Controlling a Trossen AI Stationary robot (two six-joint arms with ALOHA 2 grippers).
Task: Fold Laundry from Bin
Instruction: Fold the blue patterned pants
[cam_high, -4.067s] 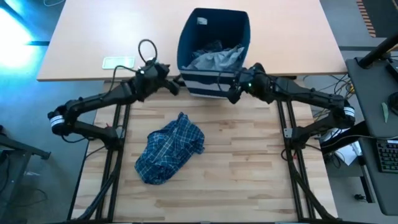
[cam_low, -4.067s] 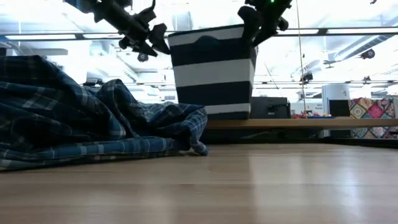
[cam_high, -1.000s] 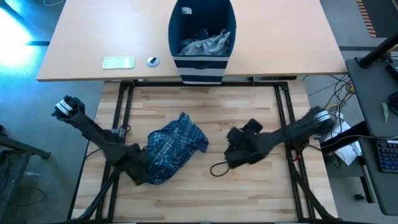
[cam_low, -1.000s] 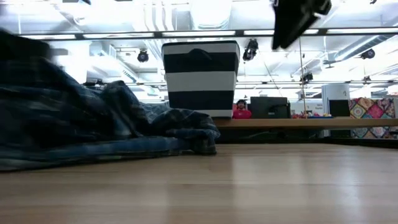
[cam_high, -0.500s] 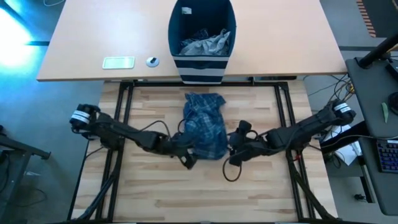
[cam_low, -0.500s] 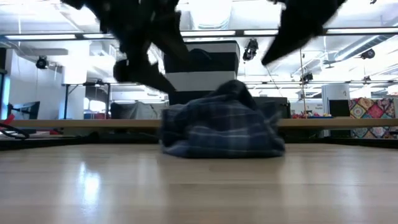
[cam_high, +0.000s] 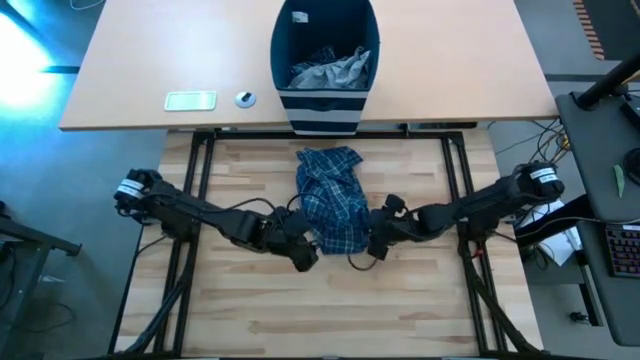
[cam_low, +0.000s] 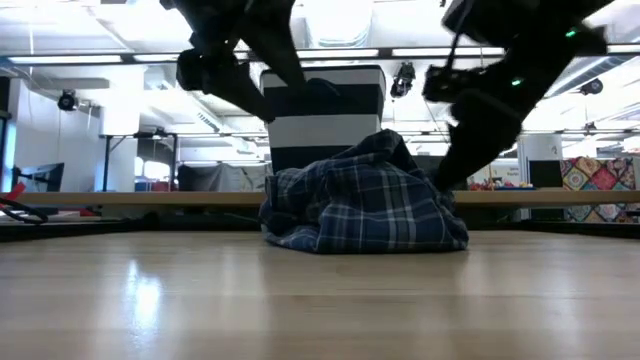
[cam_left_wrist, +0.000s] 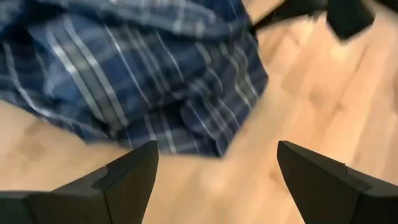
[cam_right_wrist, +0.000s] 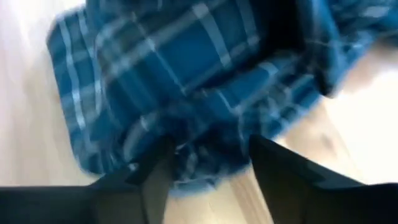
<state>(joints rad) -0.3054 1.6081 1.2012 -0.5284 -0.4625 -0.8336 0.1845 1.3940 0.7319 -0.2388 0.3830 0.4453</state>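
A crumpled blue-and-white plaid garment (cam_high: 330, 200) lies in a heap in the middle of the wooden table (cam_high: 420, 310); it also shows in the low view (cam_low: 365, 205). The navy striped bin (cam_high: 325, 105) stands beyond it on the far tabletop, with grey laundry (cam_high: 335, 68) inside. My left gripper (cam_high: 303, 255) hangs open above the table at the heap's near left corner, with only bare wood and the cloth's edge (cam_left_wrist: 205, 146) ahead of it. My right gripper (cam_high: 376, 243) stands at the heap's near right side, fingers apart astride the cloth (cam_right_wrist: 205, 93). My right gripper comes slanting down from the table's right side, with one finger (cam_right_wrist: 155, 180) and the other (cam_right_wrist: 277, 174) on either side of the plaid garment's bunched near edge (cam_right_wrist: 208, 158). The picture is blurred, and I cannot tell whether the fingers touch the cloth.
A pale flat device (cam_high: 190, 100) and a small round object (cam_high: 246, 98) lie on the far tabletop left of the bin. A dark cable loop (cam_high: 358, 262) trails beside my right gripper. Bare wood spreads over the table's near half.
The plaid garment has moved from the table's left toward the middle and far side, and now lies bunched lengthwise below the bin. My left gripper has swept toward the table's right with it and come down. My right gripper has come down to the heap's right side.
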